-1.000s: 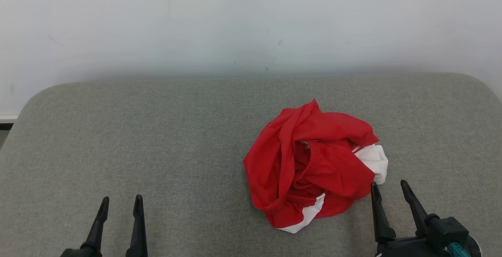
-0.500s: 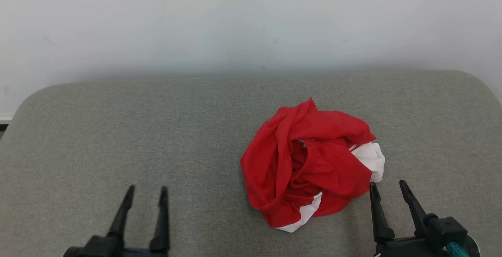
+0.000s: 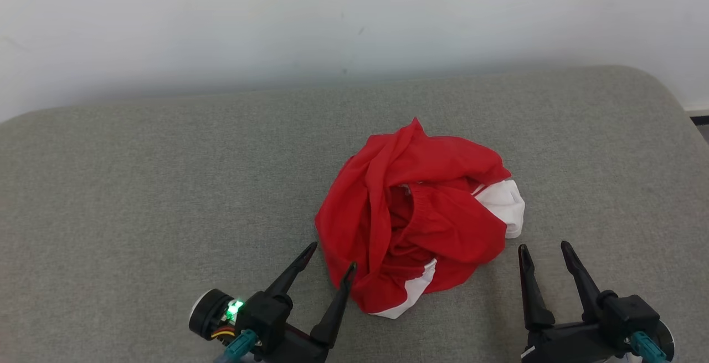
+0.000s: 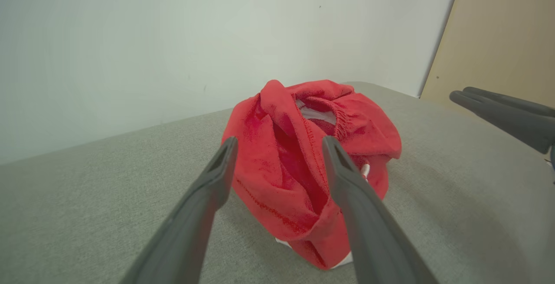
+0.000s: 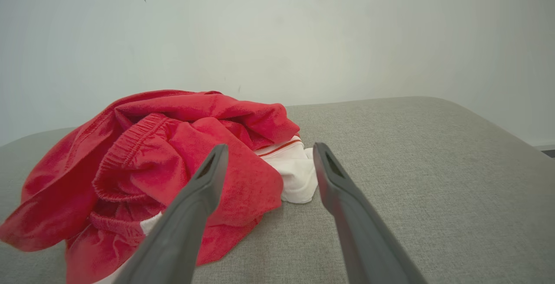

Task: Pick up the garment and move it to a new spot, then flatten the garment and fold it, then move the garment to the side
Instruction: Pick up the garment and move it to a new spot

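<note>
The garment (image 3: 421, 213) is a red pair of shorts with white panels, crumpled in a heap on the grey cushion (image 3: 138, 185), a little right of centre. My left gripper (image 3: 331, 255) stands open at the heap's near-left edge, its right fingertip almost against the red cloth. In the left wrist view the garment (image 4: 303, 154) lies just past the open left gripper (image 4: 279, 143). My right gripper (image 3: 543, 246) is open near the heap's right side, a short gap away. In the right wrist view the garment (image 5: 151, 158) sits ahead and left of the right gripper (image 5: 269, 147).
A pale wall (image 3: 332, 19) runs behind the cushion's far edge. The cushion's rounded right corner (image 3: 659, 83) drops off near a dark floor strip. A tan panel (image 4: 503, 32) stands off to the right in the left wrist view, where the right gripper's fingers (image 4: 503, 112) also show.
My left gripper has swung right and forward across the cushion up to the garment's near-left edge, still open. The camera has shifted, sliding the scene left and up. The right gripper holds its place.
</note>
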### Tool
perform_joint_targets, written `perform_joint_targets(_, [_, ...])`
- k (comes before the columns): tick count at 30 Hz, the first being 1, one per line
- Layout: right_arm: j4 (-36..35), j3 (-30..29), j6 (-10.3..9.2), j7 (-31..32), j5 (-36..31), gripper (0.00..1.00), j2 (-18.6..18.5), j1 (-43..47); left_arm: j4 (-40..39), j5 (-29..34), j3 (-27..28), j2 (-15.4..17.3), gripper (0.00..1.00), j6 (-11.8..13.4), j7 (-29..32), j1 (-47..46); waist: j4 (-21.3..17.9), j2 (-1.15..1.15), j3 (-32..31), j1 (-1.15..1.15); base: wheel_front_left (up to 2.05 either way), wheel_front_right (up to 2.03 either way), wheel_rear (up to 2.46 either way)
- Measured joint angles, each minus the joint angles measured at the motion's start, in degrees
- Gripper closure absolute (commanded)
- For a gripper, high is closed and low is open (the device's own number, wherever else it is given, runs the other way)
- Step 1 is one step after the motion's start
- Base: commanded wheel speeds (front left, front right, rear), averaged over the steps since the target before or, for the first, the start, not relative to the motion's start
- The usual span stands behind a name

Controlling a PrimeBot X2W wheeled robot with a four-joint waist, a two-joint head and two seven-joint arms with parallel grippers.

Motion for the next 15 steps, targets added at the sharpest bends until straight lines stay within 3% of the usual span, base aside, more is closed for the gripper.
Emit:
perform_joint_targets(11, [-0.44,-0.11,0.00,0.00,0.91,0.00,0.08,-1.68,10.21,-1.89,-9.12,2.21,0.00,0.00,0.00,-5.27,-4.02,0.00,4.02,0.00,0.00,0.00,0.00])
perform_joint_targets(15, [-0.67,-0.20,0.00,0.00,1.09,0.00,0.08,-2.33,13.67,-2.10,-9.20,2.46,0.00,0.00,0.00,-7.39,-5.17,0.00,5.51,0.01,0.00,0.00,0.00])
